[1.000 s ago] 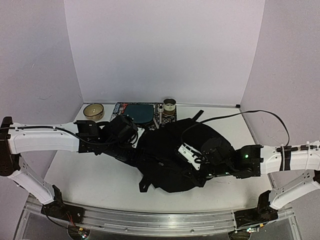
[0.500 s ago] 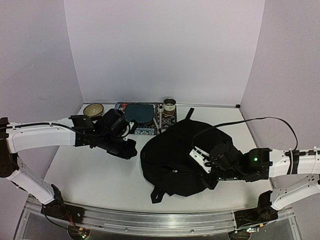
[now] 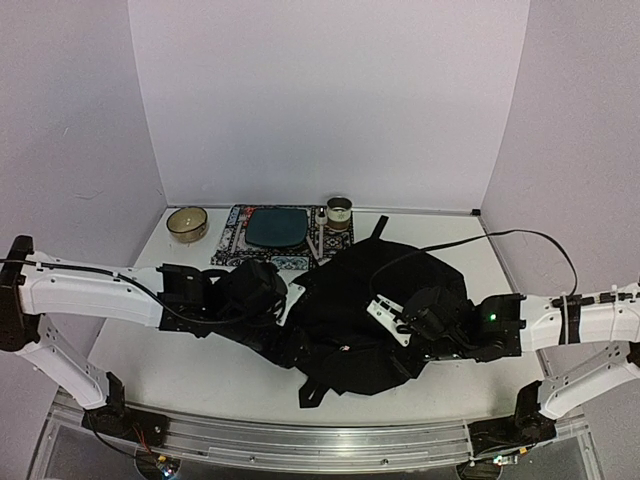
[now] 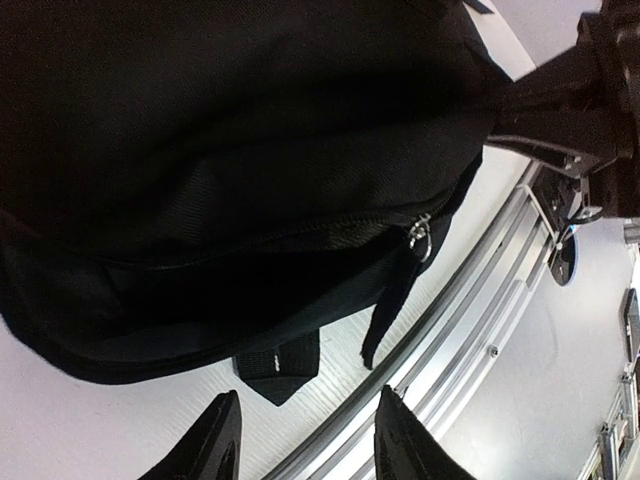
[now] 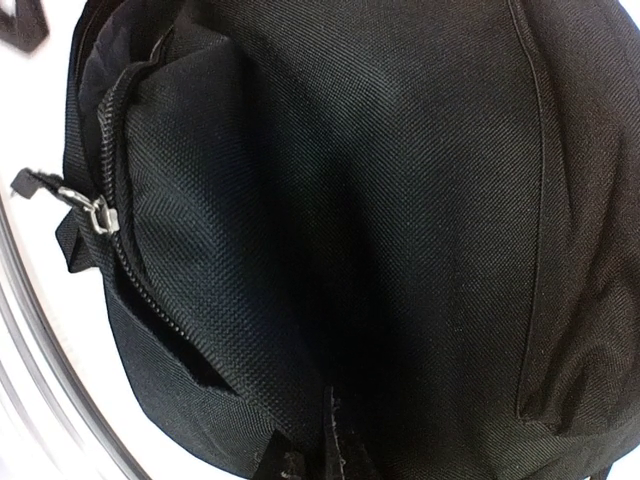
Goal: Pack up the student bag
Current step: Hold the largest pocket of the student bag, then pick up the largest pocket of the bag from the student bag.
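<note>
Student bag (image 3: pixel 345 295) lies black, its strap tag (image 4: pixel 278 362) unreadable; left pincer (image 4: pixel 305 405) open, right pincer (image 3: pixel 398 322) pinching its fabric.

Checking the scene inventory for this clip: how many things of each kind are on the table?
bag: 1
bowl: 1
cup: 1
mat: 1
teal pad: 1
small unclear item by the cup: 1
Total: 6

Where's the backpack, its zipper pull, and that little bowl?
student bag (image 3: pixel 335 300), top view, middle of its fabric.
zipper pull (image 4: pixel 421 236), left wrist view, metal ring.
bowl (image 3: pixel 187 234), top view, near wall.
</note>
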{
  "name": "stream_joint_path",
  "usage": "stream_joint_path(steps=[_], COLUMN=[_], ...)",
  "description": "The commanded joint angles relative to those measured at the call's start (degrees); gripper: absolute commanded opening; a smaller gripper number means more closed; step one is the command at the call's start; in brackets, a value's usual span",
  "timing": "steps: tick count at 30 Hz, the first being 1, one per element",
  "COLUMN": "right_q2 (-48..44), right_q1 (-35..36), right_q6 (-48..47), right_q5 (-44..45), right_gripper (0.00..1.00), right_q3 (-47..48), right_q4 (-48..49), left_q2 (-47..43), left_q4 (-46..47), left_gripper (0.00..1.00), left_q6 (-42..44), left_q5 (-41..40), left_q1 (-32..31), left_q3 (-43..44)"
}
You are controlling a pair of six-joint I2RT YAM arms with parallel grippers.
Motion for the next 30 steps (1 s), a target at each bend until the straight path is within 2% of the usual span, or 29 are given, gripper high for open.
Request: stream_joint_path(steps=[1,14,16,23,30], right_q2=[0.1,-0.9,-1.0,-1.7,-4.3], right_q1=[-0.2,-0.2,-0.2,-0.2,-0.2], right_q6=[0.2,1.1,1.2,0.9,0.1], right_q5=[1.3,-0.9,-1.0,0.2,1.6], right_gripper=[0.08,0.10,0.11,0.11,0.11], right_q3=[3.2,3.0,2.9,1.5,-0.5], right_q4=[2.2,2.2,2.2,1.3,-2.1], left_q2=[3.5,11.4,11.6,7.5,-1.9], left_q4=[4.0,5.8,5.9,5.5,3.7], left_gripper=[0.47,0.48,0.43,0.02,0.00], left_q6=[0.0,2.2,2.3,2.1,-0.5], left_q5=[2.0,0.9,0.8,0.8,-1.3], left_q1=[-2.4,-2.8,-2.8,-2.7,-0.8], left_q3=[1.4,7.3,8.1,7.3,3.1])
